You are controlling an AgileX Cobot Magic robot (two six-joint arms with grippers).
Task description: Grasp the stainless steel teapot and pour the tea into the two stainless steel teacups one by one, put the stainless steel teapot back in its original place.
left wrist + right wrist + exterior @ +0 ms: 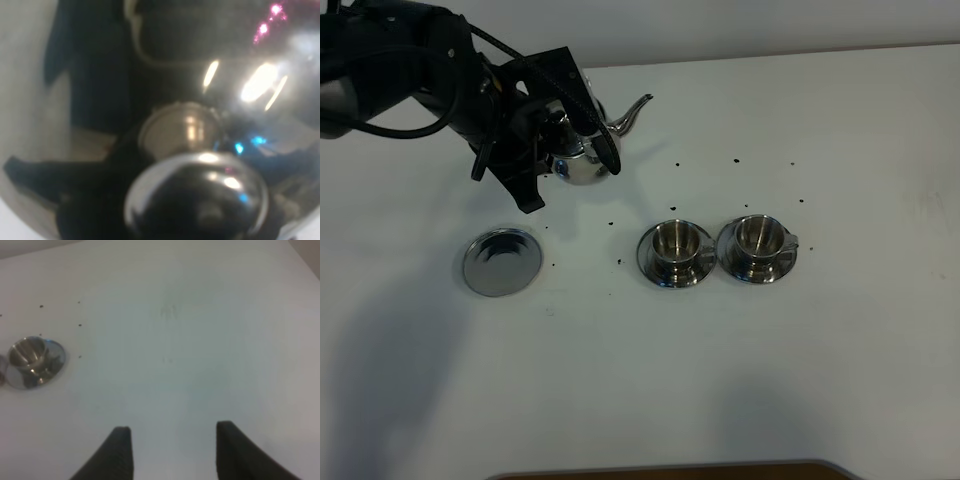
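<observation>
The left gripper (563,138) clamps the shiny, rounded stainless steel teapot (583,169) (long thin curved spout pointing away from it); the right gripper (172,452) holds its jaws apart.

A white table (840,380) is spreading beneath the left gripper (565,150); a pale wall (770,20) is rising beyond it, and soft shadows (390,350) are falling underneath.

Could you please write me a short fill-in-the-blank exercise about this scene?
The left tool holds the shiny rounded steel teapot, so the flat round steel saucer lies ____.
The small steel teacups to its right number ____.
The right tool's jaws stand ____.
Missing words: empty; two; open.
</observation>
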